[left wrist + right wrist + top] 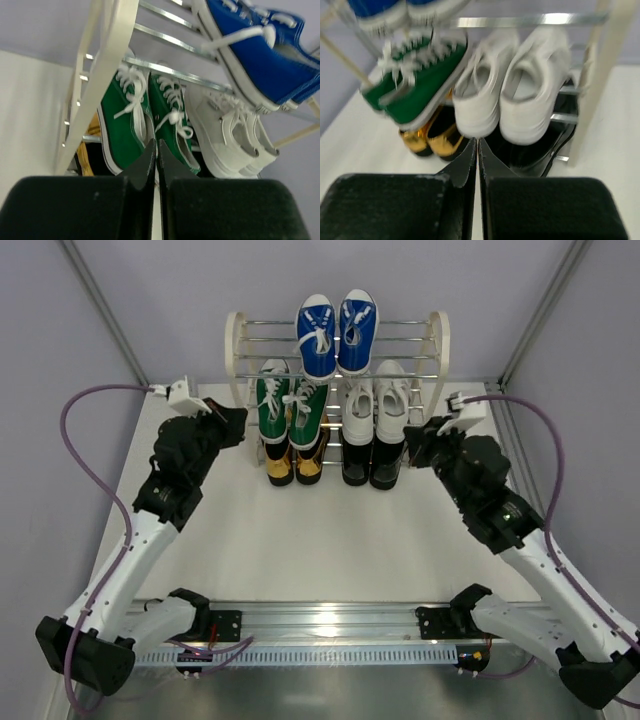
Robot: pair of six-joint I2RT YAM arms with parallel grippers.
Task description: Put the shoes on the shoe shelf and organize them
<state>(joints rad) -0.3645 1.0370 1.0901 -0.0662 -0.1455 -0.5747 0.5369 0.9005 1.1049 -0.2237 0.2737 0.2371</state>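
Black jaws pressed together on nothing: the left gripper [233, 423] sits by the near left corner of the shoe shelf [236, 348] and the right gripper [413, 443] by its near right corner. Neither touches a shoe.

On the lowest, nearest tier, the gold loafers [295, 466] stand left and the black dress shoes [372, 466] right. Above and farther back are the green sneakers [290, 408] left and the white sneakers [376, 400] right. Farthest, on the top tier, the blue sneakers [336, 332] sit about centred.

Each shoe's long axis runs near to far and is tilted; the heels seem low and near, the toes raised toward the far side.

With all five pairs racked, placing looks done. What remains is probably reaching farther in to the rack with the right arm, by the white sneakers and black shoes.
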